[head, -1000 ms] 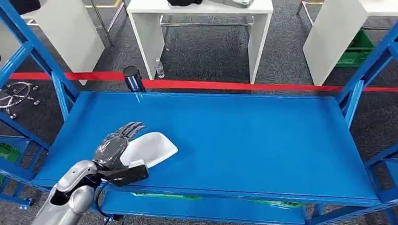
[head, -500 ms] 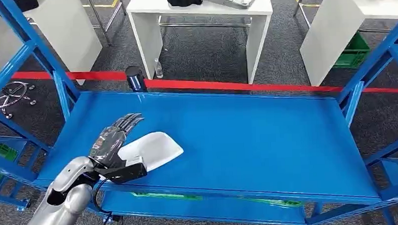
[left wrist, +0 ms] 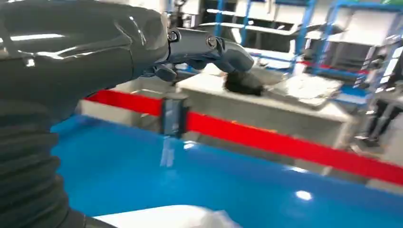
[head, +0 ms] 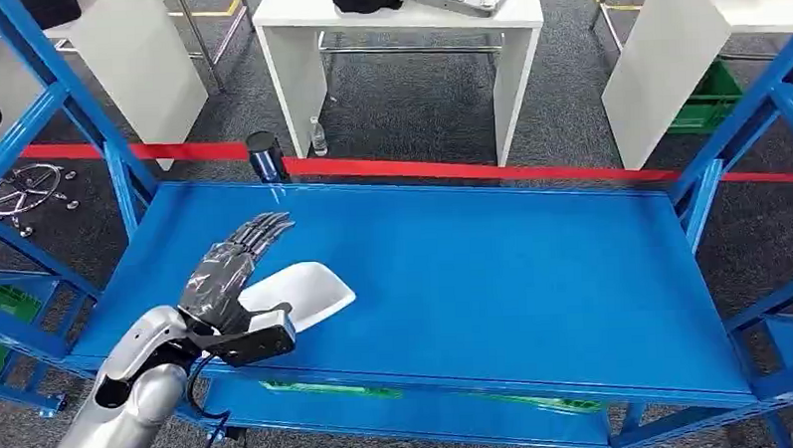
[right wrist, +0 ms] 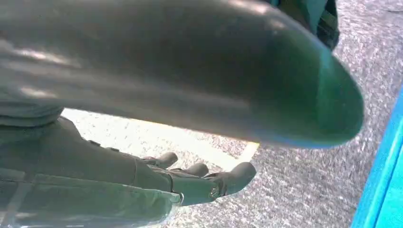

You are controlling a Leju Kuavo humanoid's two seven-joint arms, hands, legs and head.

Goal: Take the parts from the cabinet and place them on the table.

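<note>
The smooth white plastic part (head: 297,291) lies on the blue metal shelf (head: 494,280), not yet lifted; the left hand (head: 225,270), fingers spread, hovers at its nine o'clock side.

A silver, rounded metal left arm (head: 120,408) ends in a glossy dark grey hand (head: 220,275) with slim, ridged black fingers (head: 263,227). A black box-shaped camera mount (head: 252,344) sits at the wrist, with a black cable (head: 195,400) looping below. Close up, a screw (left wrist: 209,42) shows on the grey index finger. The right hand (right wrist: 190,183) is dark grey, behind a ribbed cover (right wrist: 71,199).
</note>
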